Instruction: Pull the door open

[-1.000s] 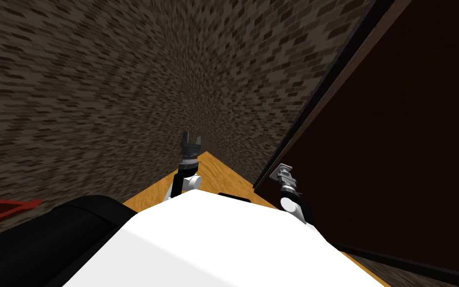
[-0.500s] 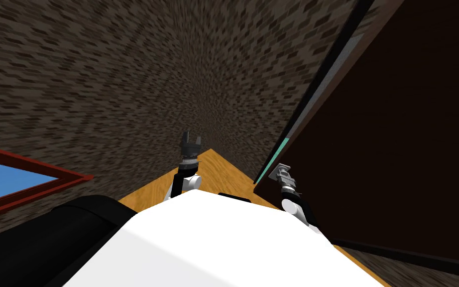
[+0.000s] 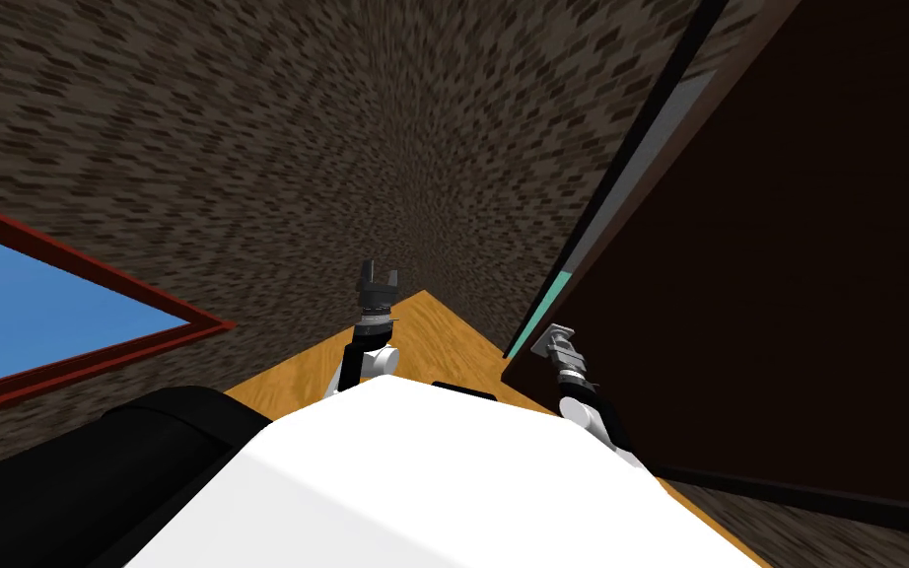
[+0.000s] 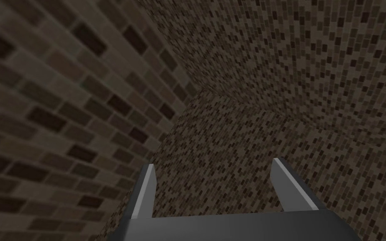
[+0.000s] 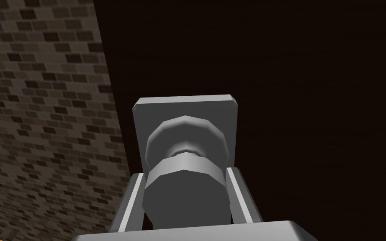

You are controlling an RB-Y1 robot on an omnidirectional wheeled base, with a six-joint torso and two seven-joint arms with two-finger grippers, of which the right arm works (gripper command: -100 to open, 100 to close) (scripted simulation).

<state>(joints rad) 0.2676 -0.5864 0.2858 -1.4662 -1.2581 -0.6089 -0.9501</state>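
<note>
Right wrist view: right gripper [image 5: 184,173] is clamped on the round grey knob [image 5: 186,196] — one blade finger pressed to each side, knob seated between them down toward the light grey gripper box. Behind the knob is a square grey backplate [image 5: 146,113], flat on the very dark door [image 5: 305,83]. Knob sits close to the door's free edge; brick wall [image 5: 41,104] shows just past that edge.

Head view: r. arm reaches fwd to the door at the robot's right. Between door edge and dark frame [image 3: 654,99] there is a narrow strip [image 3: 558,293], teal low, grey above. Judgement: door is off the latch and ajar by a small amt; most of the swing is left to do.

L. arm: left gripper [image 3: 378,279] is out ahead over the wood floor [image 3: 443,340], well apart from the door, fingers spread w/ nothing between. Farther left, a red-framed blue window [image 3: 48,325].

Risks:
1. Slip — thin blades on a smooth round knob; a pull along the knob's axis could draw the fingers off its end.
2. Arc mismatch: door swings about its hinge, so a straight-line pull would twist the grip & lever the fingers apart.
3. Clearance: robot stands close to the door; w/o backing away, the door may jam against the r. arm and stall.
</note>
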